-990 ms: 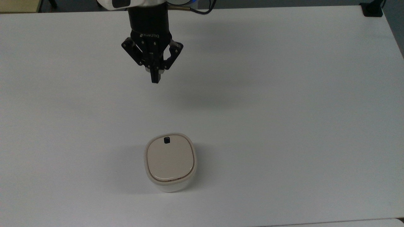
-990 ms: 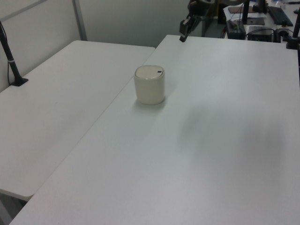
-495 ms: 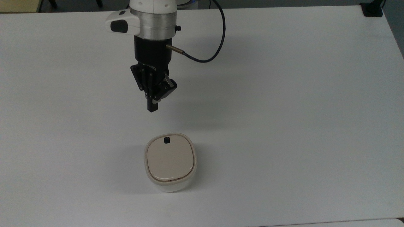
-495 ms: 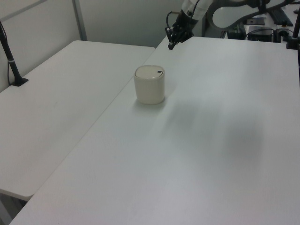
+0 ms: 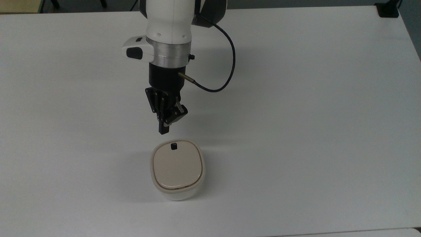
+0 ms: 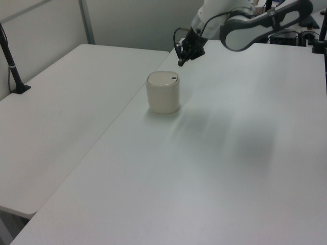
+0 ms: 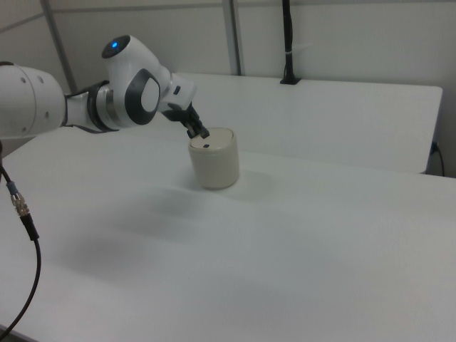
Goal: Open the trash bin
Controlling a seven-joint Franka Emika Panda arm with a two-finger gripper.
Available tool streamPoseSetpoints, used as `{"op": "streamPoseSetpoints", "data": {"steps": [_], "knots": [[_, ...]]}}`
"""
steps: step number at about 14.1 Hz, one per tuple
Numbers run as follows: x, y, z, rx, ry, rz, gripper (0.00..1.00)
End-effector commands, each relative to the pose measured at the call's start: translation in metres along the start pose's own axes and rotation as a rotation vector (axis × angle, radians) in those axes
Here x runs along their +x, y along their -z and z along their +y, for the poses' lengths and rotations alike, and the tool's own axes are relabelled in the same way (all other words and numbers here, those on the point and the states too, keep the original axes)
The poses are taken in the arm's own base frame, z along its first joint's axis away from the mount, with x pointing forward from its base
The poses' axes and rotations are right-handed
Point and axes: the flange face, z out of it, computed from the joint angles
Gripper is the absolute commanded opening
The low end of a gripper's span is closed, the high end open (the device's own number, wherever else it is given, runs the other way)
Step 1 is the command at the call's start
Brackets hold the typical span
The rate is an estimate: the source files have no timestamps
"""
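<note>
Beige lid (image 5: 177, 168) faces up, black button (image 5: 174, 146) toward our gripper (image 5: 163, 131). We keep its fingers pinched narrow, holding nothing, likely one blunt tip for pressing.

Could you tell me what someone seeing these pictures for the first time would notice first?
Most likely the small trash bin, standing alone on the white table with its beige lid shut and a black button near the lid's upper edge in the top view. Next, the big white arm reaching in, its black gripper shut and pointing down just short of that button.
</note>
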Motion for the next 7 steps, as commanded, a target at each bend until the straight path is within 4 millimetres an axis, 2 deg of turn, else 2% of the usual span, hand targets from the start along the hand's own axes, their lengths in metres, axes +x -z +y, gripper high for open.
{"op": "streamPoseSetpoints", "data": {"steps": [1,3,7], "knots": [[-0.018,-0.017,-0.015,0.029,0.005,0.037,0.0],[-0.022,-0.027,-0.015,0.043,-0.009,0.045,0.0],[-0.019,-0.031,-0.021,0.066,-0.012,0.057,0.0]]}}
